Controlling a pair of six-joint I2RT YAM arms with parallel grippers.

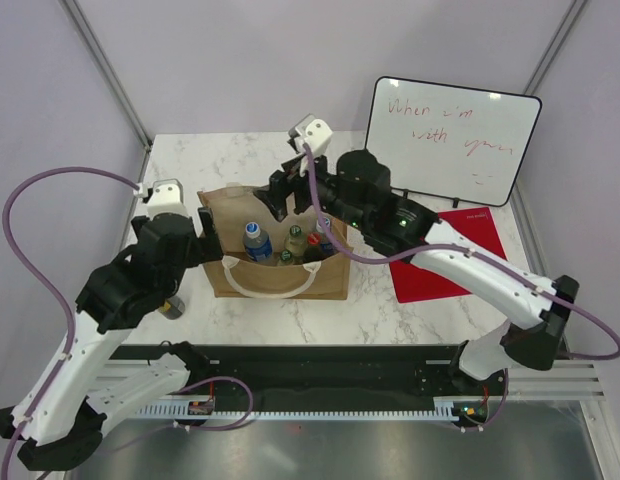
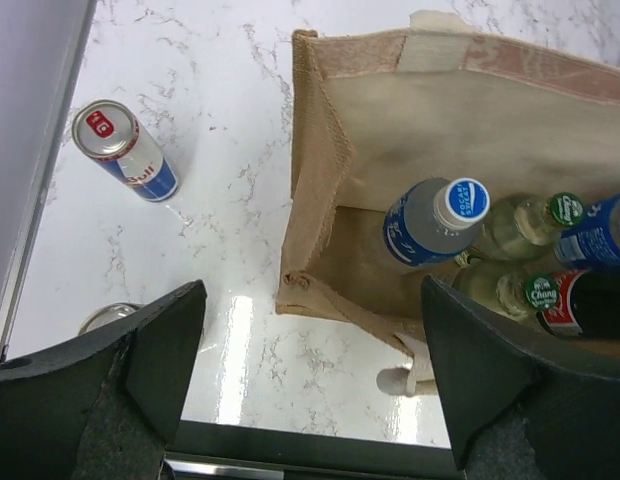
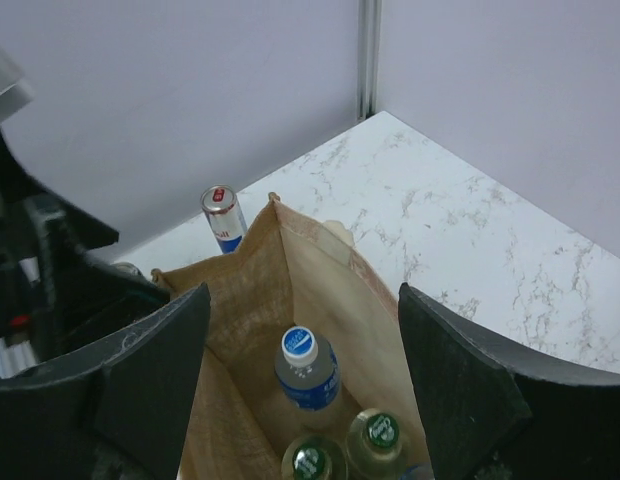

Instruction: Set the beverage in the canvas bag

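Note:
The tan canvas bag [image 1: 235, 205] stands open mid-table, with a white handle [image 1: 271, 291] hanging down its front. Inside stand several beverage bottles: a blue-capped one [image 3: 308, 366], two green-capped ones [image 3: 374, 436], and a red-capped cola [image 2: 588, 305]. A Red Bull can [image 2: 125, 152] stands on the table just outside the bag's left end. My left gripper [image 2: 310, 370] is open and empty over the table at the bag's near left corner [image 2: 293, 283]. Above the bag's mouth my right gripper [image 3: 302, 372] is open too, holding nothing.
A second can [image 2: 108, 318] stands on the table by the left finger, also seen in the top view [image 1: 172, 306]. A whiteboard [image 1: 452, 140] leans at the back right, with a red mat [image 1: 460, 255] in front of it. Side walls close in on both sides.

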